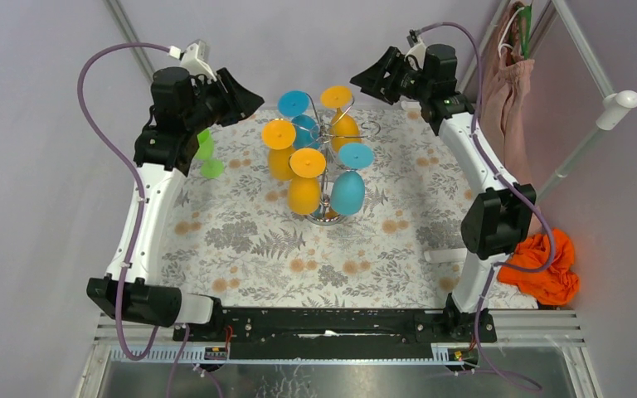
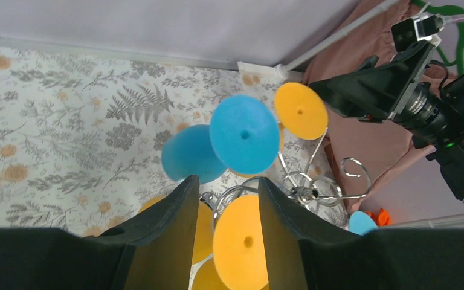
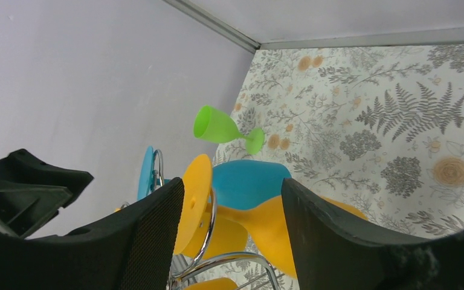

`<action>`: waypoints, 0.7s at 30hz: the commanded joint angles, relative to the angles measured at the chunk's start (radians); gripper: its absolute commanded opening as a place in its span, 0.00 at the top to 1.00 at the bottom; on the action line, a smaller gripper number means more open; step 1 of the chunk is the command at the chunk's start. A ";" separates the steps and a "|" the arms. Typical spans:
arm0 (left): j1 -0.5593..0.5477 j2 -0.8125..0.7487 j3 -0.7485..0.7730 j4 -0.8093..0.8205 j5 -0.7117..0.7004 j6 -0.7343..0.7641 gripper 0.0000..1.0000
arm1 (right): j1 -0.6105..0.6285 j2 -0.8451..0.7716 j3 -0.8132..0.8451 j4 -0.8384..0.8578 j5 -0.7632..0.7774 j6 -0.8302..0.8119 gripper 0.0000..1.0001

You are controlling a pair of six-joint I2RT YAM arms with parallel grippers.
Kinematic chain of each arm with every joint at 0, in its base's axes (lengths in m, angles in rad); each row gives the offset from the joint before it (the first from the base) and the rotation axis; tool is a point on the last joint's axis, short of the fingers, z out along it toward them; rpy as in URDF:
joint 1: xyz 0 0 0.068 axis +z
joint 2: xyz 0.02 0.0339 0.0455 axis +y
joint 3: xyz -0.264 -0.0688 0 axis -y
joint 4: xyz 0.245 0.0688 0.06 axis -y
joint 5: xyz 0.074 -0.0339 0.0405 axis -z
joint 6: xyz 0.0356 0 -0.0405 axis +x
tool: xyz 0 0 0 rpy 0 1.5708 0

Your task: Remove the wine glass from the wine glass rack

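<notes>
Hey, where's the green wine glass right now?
The green wine glass stands upright on the tablecloth, far left in the top view, beside the left arm and left of the wine glass rack.

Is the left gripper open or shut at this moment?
Open. The left gripper shows its fingers wide apart, with nothing held between them.

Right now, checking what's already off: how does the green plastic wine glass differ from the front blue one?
The green plastic wine glass stands upright on the floral table, apart from the silver wire rack; the blue plastic wine glass hangs from it upside down, foot up. Both share one goblet shape.
</notes>
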 commanded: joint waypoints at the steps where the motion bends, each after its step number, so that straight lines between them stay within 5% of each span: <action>1: 0.001 -0.041 -0.052 0.067 -0.013 -0.010 0.51 | 0.008 0.028 0.050 0.106 -0.097 0.066 0.33; 13: 0.000 -0.068 -0.112 0.068 -0.024 -0.008 0.52 | 0.060 0.022 0.022 0.124 -0.157 0.100 0.42; 21: 0.000 -0.075 -0.139 0.074 -0.016 -0.005 0.52 | 0.069 0.010 -0.022 0.126 -0.129 0.079 0.58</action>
